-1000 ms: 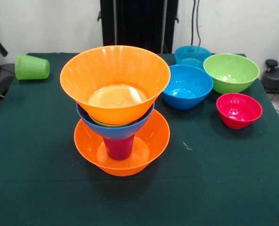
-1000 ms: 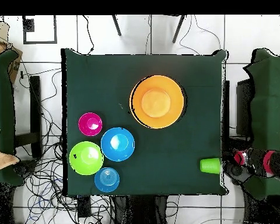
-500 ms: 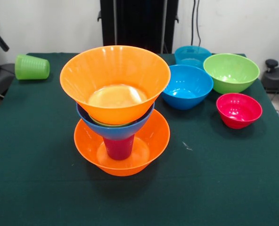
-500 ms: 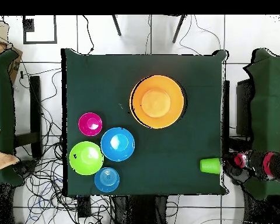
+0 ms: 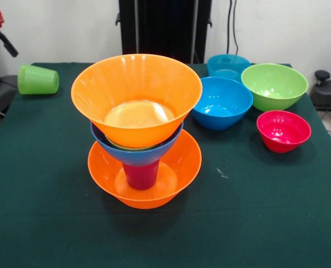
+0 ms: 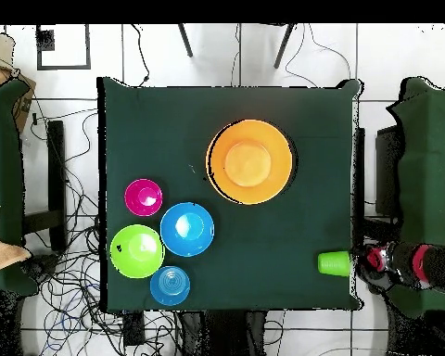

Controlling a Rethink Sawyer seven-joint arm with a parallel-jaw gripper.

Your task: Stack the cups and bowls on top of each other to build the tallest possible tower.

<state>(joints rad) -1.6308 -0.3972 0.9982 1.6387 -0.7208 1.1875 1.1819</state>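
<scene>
Table [image 5: 53, 223] w/ the tower [image 5: 137, 131] mid-table – orange bowl, red cup, blue bowl, orange bowl on top. Blue, lime, teal, pink bowls [image 5: 222, 103] grouped beside it. Green cup [image 5: 37, 79] lies at the table's corner – tool [image 6: 375, 261] just off the edge near it; grip can't tell.

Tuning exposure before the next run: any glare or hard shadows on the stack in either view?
Front view: soft broad sheen inside the top orange bowl, small highlights on the red-pink bowl, only faint shadow beneath the bottom orange bowl on the green cloth. Overhead view: the tower reads flat orange, no hotspot, a thin dark rim shadow along its left edge.
</scene>
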